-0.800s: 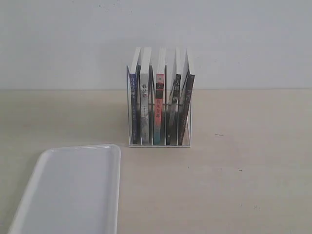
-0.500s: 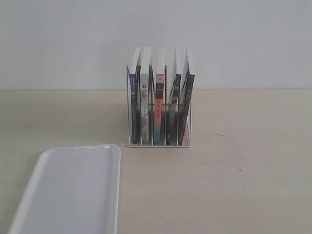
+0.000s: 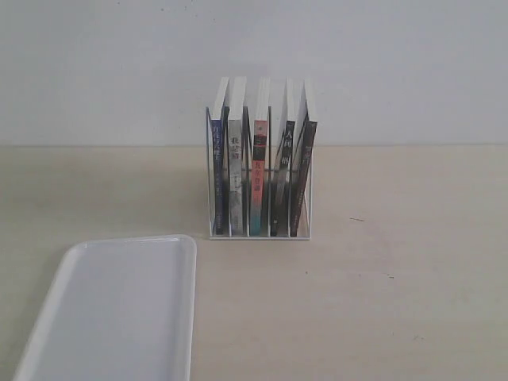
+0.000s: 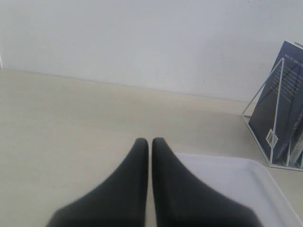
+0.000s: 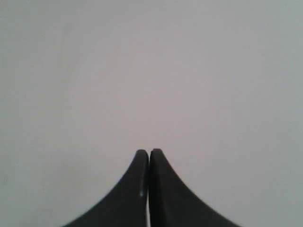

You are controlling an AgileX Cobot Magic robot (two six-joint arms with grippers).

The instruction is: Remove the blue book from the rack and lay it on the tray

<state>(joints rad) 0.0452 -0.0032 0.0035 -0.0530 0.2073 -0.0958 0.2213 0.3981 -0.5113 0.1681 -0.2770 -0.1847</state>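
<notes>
Not yet begun: left to pull the blue book (image 3: 220, 178) out of the rack (image 3: 259, 235), from its end slot nearest the tray (image 3: 119, 309), and lay it there, with left pincer (image 4: 150, 140) and right pincer (image 5: 149, 151) both pressed together, gripping nothing.

blue book (image 3: 220, 171) upright, leftmost rack (image 3: 259, 236) slot | white tray (image 3: 119, 317) flat, front-left

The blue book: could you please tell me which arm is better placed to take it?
Probably the left: the blue book fills the rack's leftmost slot, and only the left gripper's camera sees it.
</notes>
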